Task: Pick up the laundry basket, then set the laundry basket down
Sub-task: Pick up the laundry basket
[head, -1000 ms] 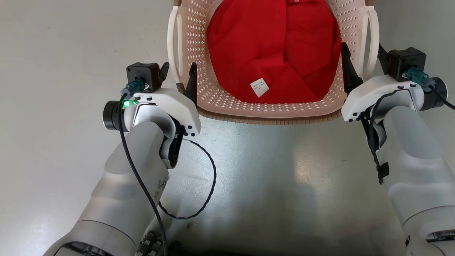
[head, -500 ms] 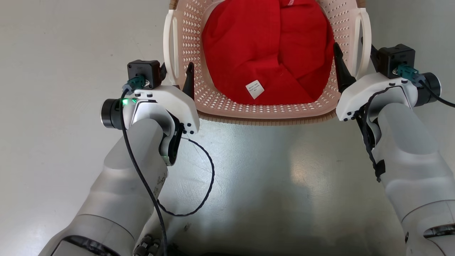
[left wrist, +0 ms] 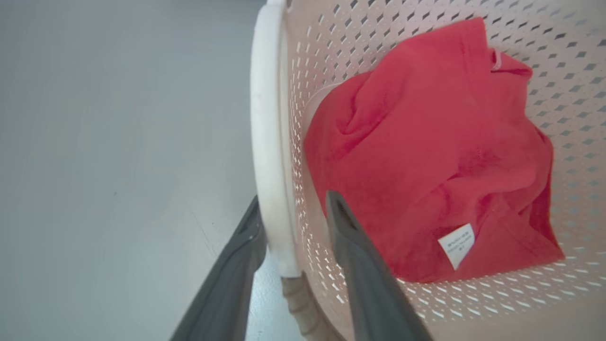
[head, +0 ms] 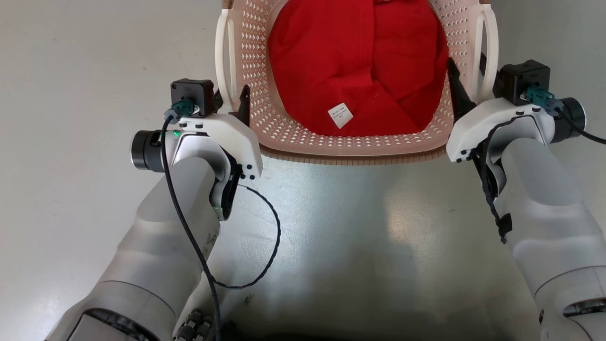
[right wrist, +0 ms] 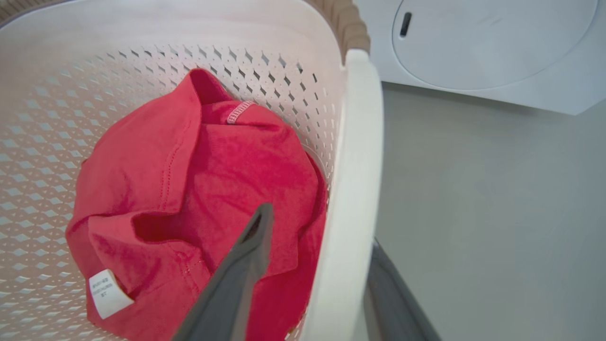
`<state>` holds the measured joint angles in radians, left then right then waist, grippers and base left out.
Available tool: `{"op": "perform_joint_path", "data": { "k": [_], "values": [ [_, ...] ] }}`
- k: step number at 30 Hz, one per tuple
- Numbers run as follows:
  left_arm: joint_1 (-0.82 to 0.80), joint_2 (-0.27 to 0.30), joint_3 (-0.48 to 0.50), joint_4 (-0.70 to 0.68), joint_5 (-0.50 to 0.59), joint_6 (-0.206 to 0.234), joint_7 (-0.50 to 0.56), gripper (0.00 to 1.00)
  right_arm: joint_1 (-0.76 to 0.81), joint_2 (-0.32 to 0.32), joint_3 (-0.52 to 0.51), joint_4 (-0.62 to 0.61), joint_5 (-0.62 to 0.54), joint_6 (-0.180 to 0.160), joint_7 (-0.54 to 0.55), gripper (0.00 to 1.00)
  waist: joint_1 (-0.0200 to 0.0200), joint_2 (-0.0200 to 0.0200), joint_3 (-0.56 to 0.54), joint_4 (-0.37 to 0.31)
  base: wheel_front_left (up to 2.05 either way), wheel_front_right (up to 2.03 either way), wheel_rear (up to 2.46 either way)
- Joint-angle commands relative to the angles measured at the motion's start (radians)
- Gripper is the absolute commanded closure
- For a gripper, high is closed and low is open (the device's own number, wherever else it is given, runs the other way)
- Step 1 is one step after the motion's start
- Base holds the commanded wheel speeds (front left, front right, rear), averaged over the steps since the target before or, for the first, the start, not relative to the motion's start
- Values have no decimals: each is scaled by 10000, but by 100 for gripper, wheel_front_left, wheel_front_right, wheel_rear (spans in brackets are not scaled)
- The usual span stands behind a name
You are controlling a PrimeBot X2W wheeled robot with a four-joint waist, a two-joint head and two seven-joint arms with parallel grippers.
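Note:
The laundry basket point(head: 350, 142) stands on the floor in front of me, cream perforated plastic with a brown woven rim and a crumpled red garment point(head: 355, 61) inside. My left gripper point(head: 232, 94) is open and straddles the white left handle point(left wrist: 267, 118): the outer finger touches the handle's outside, the inner finger point(left wrist: 350, 246) reaches inside along the perforated wall. My right gripper point(head: 466, 64) is open astride the right handle point(right wrist: 355, 166), one finger point(right wrist: 236, 274) over the garment with a gap to the wall, the other just outside.
A white washing machine point(right wrist: 473, 42) with a round door stands beyond the basket on the right side. Smooth grey floor point(head: 94, 71) spreads around the basket. A black cable point(head: 265, 246) loops under my left forearm.
Both grippers' jaws have narrowed around the handles. The left gripper has barely moved along its handle. The basket still rests on the floor.

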<state>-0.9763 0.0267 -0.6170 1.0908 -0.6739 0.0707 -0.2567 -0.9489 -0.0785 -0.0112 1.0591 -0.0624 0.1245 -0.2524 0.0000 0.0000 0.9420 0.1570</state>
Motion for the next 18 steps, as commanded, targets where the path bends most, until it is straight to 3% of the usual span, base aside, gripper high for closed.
{"op": "perform_joint_path", "data": {
  "k": [1, 2, 5, 6, 7, 8, 9, 18],
  "values": [
    [-26, 235, 31, -13, -123, 75, -51, 56, 101, 283, 244, 13, -58, 62, -94, 44, 0, 0, 25, -12, 0, 0, 0],
    [-36, 235, -47, 6, -170, 69, -51, 63, 87, 283, 275, 31, -52, 62, -94, 52, 0, 0, 34, -18, 0, 0, 0],
    [-100, 235, -273, 13, -304, 54, -51, 96, 51, 283, 347, 124, -25, 62, -94, 67, 0, 0, 50, -20, 0, 0, 0],
    [-121, 235, -339, 4, -338, 57, -51, 100, 43, 283, 377, 154, -14, 62, -94, 77, 0, 0, 48, -25, 0, 0, 0],
    [-141, 235, -405, -3, -364, 56, -51, 100, 41, 283, 403, 184, -1, 62, -94, 90, 0, 0, 43, -31, 0, 0, 0],
    [-141, 235, -405, -3, -364, 56, -51, 100, 41, 283, 403, 184, -1, 62, -94, 90, 0, 0, 43, -31, 0, 0, 0],
    [-159, 235, -469, -3, -385, 55, -51, 100, 40, 283, 424, 222, 19, 62, -94, 100, 0, 0, 36, -36, 0, 0, 0],
    [-127, 235, -750, 71, -553, 111, -51, 100, 50, 283, 633, 626, 347, 62, -94, 100, 0, 0, -171, -105, 0, 0, 0]
  ]
}}
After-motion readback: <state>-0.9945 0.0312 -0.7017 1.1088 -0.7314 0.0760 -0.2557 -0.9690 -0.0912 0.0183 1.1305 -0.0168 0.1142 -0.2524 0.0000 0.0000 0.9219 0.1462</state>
